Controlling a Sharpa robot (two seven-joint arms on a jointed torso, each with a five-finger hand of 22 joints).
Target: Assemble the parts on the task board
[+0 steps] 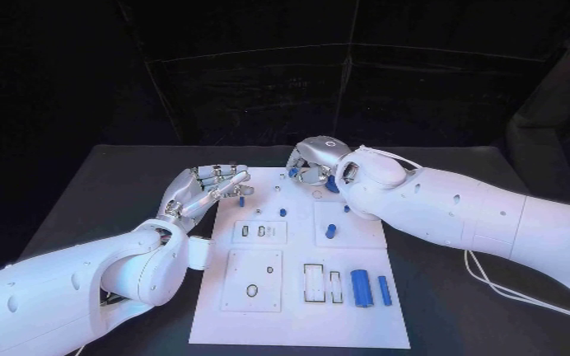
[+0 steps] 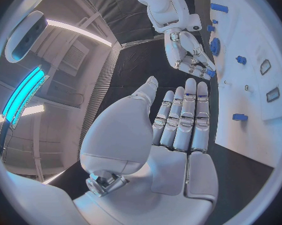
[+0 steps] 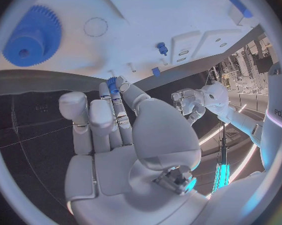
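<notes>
While the left robot hand (image 1: pixel 212 187) hovers open-fingered beside the task board (image 1: pixel 300 323), the right robot hand (image 3: pixel 113 130) pinches a small blue gear (image 3: pixel 112 85) at the board's far edge, seemingly light, rigid and slippery, best held by its rim.

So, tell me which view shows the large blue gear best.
The right wrist view: the blue gear lies there large, its teeth and centre hole plain, on the task board. The left wrist view shows it small and edge-on; in the head view the right hand largely hides it.

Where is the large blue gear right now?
In the right wrist view the blue gear lies flat on the task board near its edge, just beyond the right hand.
</notes>
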